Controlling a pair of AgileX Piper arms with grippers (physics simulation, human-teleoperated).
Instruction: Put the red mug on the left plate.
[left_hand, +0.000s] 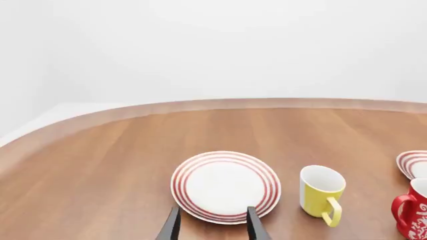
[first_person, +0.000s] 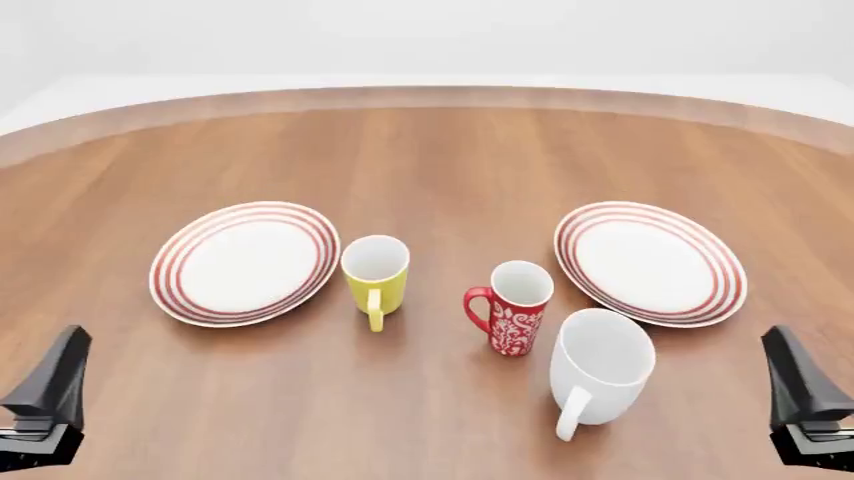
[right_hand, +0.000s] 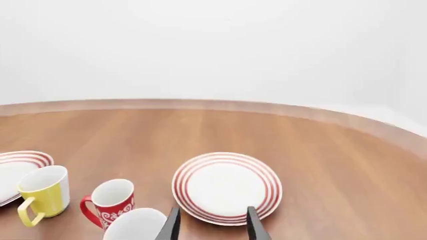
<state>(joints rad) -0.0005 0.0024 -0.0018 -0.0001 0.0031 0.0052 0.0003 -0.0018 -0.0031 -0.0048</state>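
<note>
- Left wrist view: your left gripper (left_hand: 212, 224) shows two dark fingertips set apart with nothing between them, hovering over the near rim of the left plate (left_hand: 225, 186). The yellow mug (left_hand: 321, 194) stands just beside that plate, handle toward the camera. The red mug (left_hand: 413, 209) is cut by the frame edge, and a sliver of the right plate (left_hand: 412, 164) shows behind it. Bare wood runs from the left plate out to the table's curved rim (left_hand: 200, 106).
- Front view: the red mug (first_person: 511, 306) stands upright near the table's middle, handle pointing toward the yellow mug (first_person: 375, 276), with a gap of bare wood between them. The white mug (first_person: 598, 368) sits just beside the red one, nearer you and to its right. The yellow mug nearly touches the left plate's (first_person: 244, 262) right rim. The right plate (first_person: 650, 262) lies apart from the red mug. Both grippers sit at the lower corners, left (first_person: 48, 398) and right (first_person: 803, 395), well apart from everything.
- Right wrist view: your right gripper (right_hand: 212, 224) also has its fingertips spread and empty, above the right plate's (right_hand: 227, 187) near rim. The white mug's rim (right_hand: 135, 226) sits just beside one fingertip, with the red mug (right_hand: 110, 202) behind it.
</note>
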